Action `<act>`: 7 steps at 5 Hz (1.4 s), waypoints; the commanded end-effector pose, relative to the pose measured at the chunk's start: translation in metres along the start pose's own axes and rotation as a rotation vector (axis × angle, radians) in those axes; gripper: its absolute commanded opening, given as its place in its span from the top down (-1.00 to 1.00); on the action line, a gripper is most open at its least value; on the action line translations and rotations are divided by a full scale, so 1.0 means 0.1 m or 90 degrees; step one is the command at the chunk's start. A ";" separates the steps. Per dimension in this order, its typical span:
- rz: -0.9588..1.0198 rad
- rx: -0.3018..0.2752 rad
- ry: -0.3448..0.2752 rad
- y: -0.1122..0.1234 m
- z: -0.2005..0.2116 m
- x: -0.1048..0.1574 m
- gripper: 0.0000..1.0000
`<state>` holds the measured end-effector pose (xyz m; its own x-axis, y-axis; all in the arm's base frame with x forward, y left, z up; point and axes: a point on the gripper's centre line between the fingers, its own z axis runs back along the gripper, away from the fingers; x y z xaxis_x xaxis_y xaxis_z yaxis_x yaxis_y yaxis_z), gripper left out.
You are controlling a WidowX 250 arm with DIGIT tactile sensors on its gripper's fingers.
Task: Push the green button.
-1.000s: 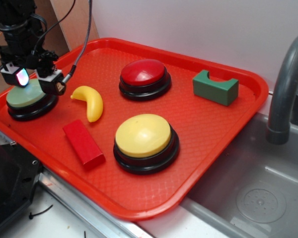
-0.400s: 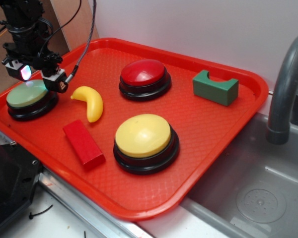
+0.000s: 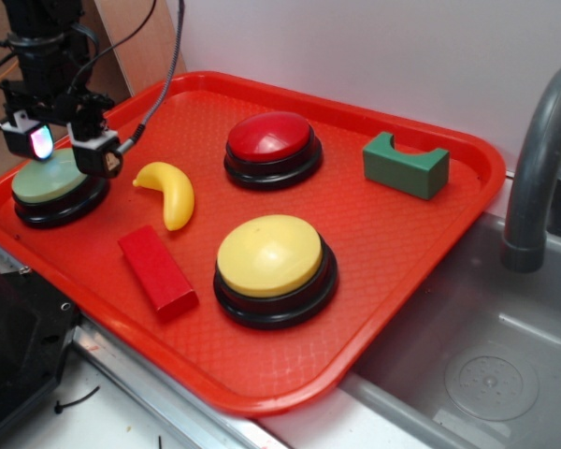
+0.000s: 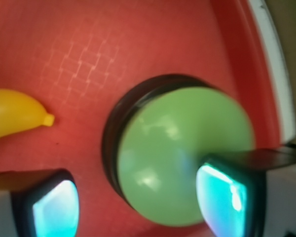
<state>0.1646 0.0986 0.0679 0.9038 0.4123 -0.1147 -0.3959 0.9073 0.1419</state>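
Gripper (image 3: 61,150) spread wide, holding nothing, poised just above green button (image 3: 49,180), one pad (image 4: 222,197) over the dome, the other beside its black base. Rigid, smooth plastic dome, likely springy; no grasp needed, best pressed straight down at centre.

My pads (image 4: 222,200) glow cyan. The green button (image 3: 49,178) is pale green on black, the tray (image 3: 393,234) red with a grid texture, the banana (image 3: 171,193) yellow.
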 end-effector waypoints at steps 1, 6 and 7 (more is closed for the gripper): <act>0.008 -0.007 -0.063 0.12 0.38 0.08 -1.00; 0.016 -0.009 -0.099 0.14 0.68 0.11 -1.00; 0.017 -0.013 -0.104 0.13 0.74 0.12 -1.00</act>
<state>0.1756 0.1037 0.1237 0.9060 0.4227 -0.0206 -0.4173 0.9003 0.1236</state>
